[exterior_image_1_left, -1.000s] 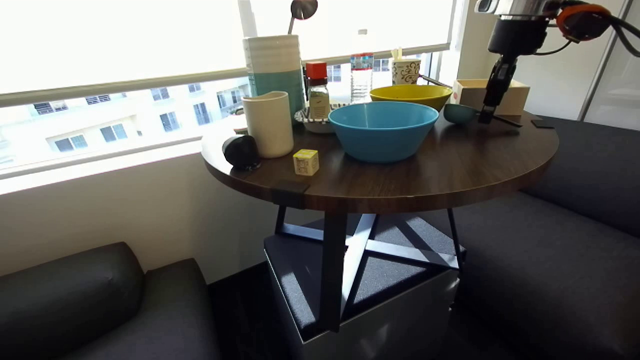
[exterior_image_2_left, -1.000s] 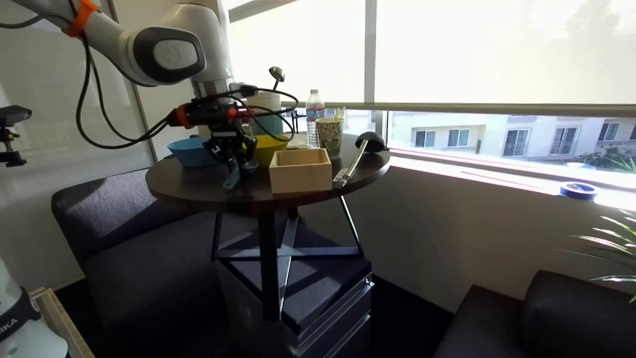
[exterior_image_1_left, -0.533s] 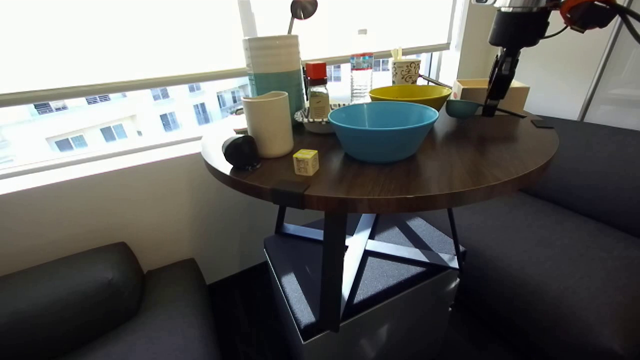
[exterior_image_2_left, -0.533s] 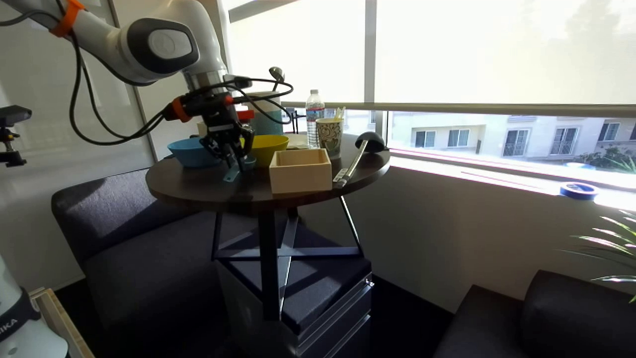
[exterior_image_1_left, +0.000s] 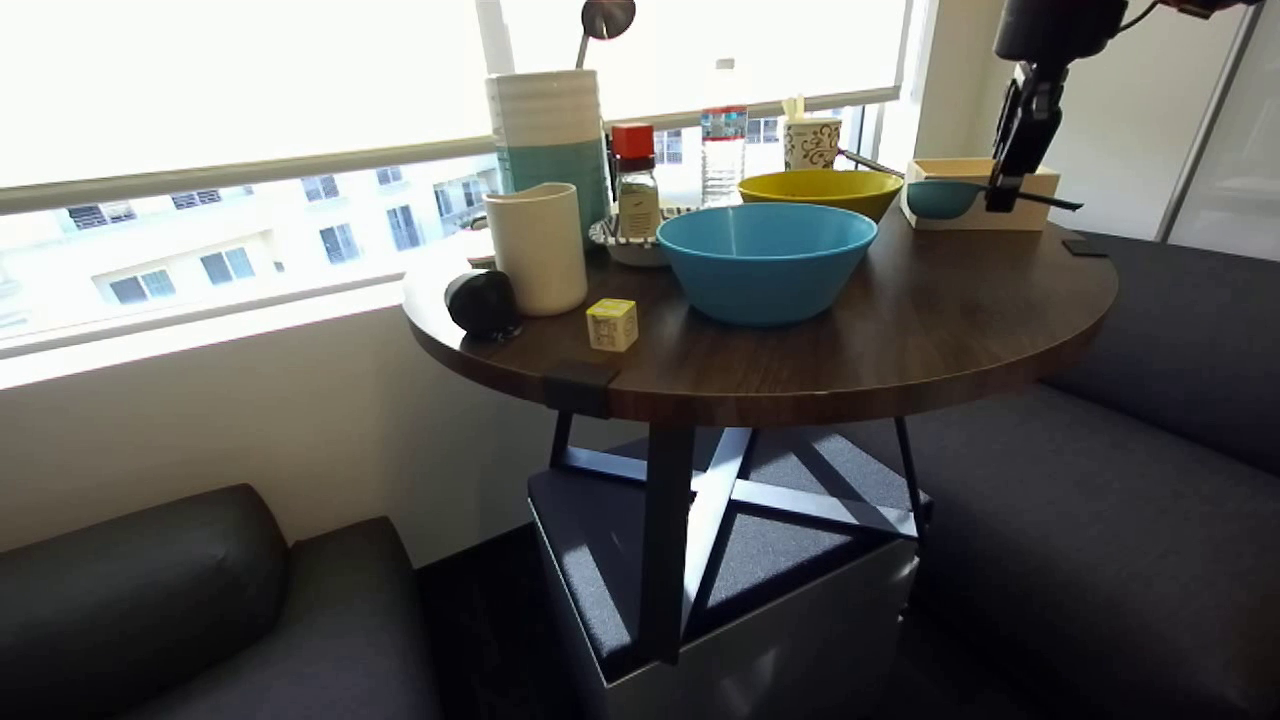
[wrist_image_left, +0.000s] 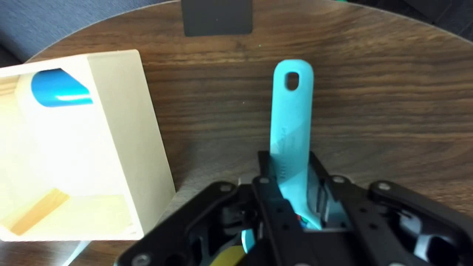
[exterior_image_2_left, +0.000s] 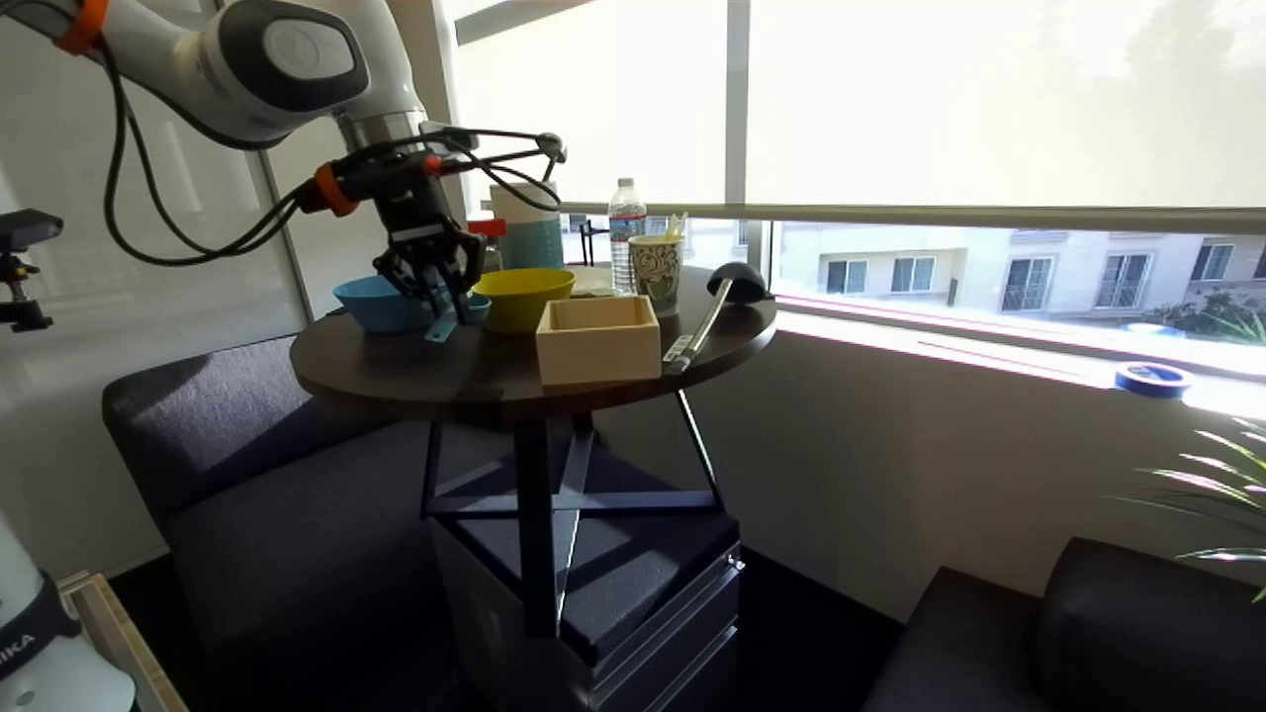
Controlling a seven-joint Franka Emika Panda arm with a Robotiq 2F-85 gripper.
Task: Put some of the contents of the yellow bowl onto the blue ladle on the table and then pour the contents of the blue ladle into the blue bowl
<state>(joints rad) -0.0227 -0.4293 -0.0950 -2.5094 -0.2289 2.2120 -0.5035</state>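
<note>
My gripper [exterior_image_1_left: 1003, 198] is shut on the handle of the blue ladle [exterior_image_1_left: 942, 200], which hangs level above the table [exterior_image_1_left: 900, 340]. In the wrist view the light blue handle [wrist_image_left: 291, 114] runs between the fingers, its holed end sticking out past them. Small red, green and blue bits show in the ladle's cup beneath the gripper, mostly hidden. The yellow bowl [exterior_image_1_left: 820, 186] stands behind the large blue bowl [exterior_image_1_left: 765, 265]. From an exterior view, the ladle's cup [exterior_image_2_left: 477, 309] is between the blue bowl [exterior_image_2_left: 371, 305] and the yellow bowl [exterior_image_2_left: 524, 300]. The bowls' contents are hidden.
A wooden box [exterior_image_2_left: 598, 341] sits close to the ladle, with a long-handled dark ladle [exterior_image_2_left: 737, 282] beside it. A patterned cup [exterior_image_1_left: 811, 145], a bottle [exterior_image_1_left: 724, 150], a spice jar [exterior_image_1_left: 637, 190], a beige vase [exterior_image_1_left: 538, 245] and a small cube [exterior_image_1_left: 612, 325] crowd the far side.
My gripper has risen with the blue ladle, lifting it from the tabletop, and has shifted toward the blue bowl's side in an exterior view. The bowls and box have stayed put.
</note>
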